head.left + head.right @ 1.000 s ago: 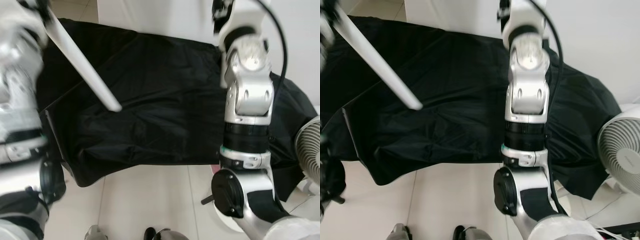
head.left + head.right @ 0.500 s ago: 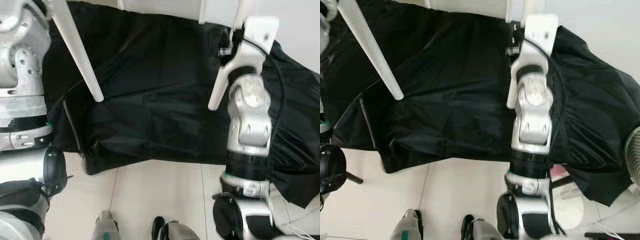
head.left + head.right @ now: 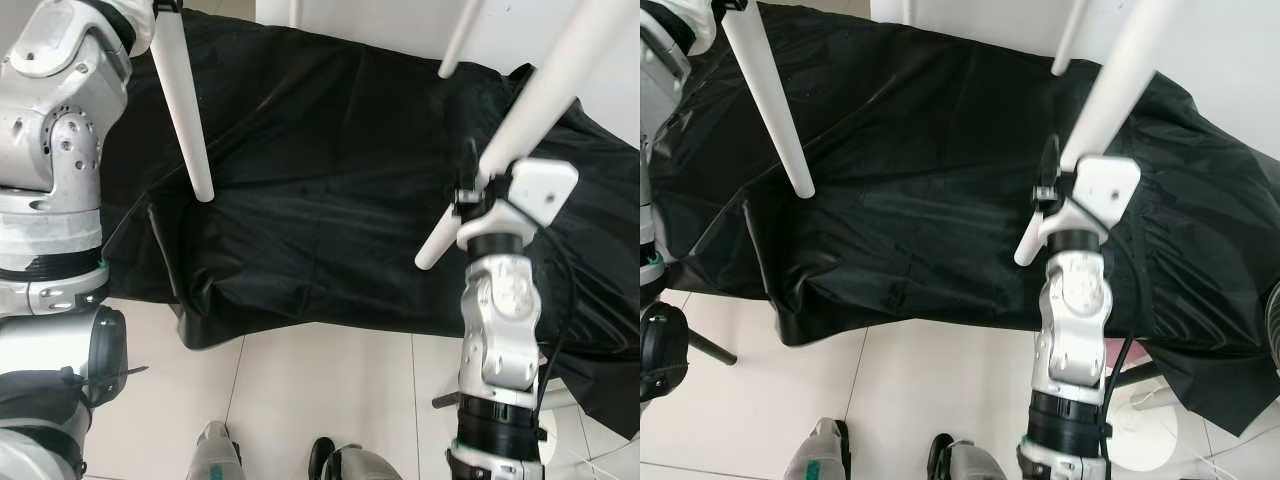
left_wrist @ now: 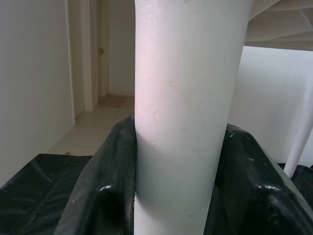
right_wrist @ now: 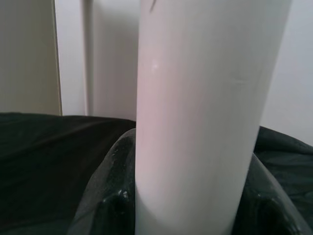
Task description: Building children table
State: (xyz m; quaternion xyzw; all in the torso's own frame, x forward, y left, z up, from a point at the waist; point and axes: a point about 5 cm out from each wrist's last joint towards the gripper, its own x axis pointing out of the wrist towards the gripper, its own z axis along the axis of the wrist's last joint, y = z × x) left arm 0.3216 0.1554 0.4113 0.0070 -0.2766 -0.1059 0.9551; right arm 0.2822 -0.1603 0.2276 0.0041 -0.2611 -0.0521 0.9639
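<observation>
Black cloth (image 3: 330,200): a large dark sheet draped over a work table, raised above the pale tiled floor (image 3: 320,400). It lies beneath everything else in the head views.

Children's table (image 4: 279,22): white, held aloft over the cloth. The ribbed underside of its top shows at the upper corner of the left wrist view, so the top is above the camera and the legs point down. Four legs are visible in the head views.

Left leg (image 3: 185,110): a white round post, foot end hanging free above the cloth. The left gripper (image 4: 181,161) is clamped on it, one black finger (image 4: 98,191) pressed to each side of the post.

Right leg (image 3: 1095,130): a white post slanting down, foot end free near the cloth. The right gripper (image 5: 190,196) is clamped round it likewise, with a dark finger (image 5: 107,200) on either flank.

Two far legs (image 3: 455,40): thinner in view, untouched, near the wall.

Step in hand, by judgement: the assembled table is being carried or turned by two of its legs. The next move calls for both arms to lower evenly so that all four feet come down level, clear of loose folds in the cloth.
</observation>
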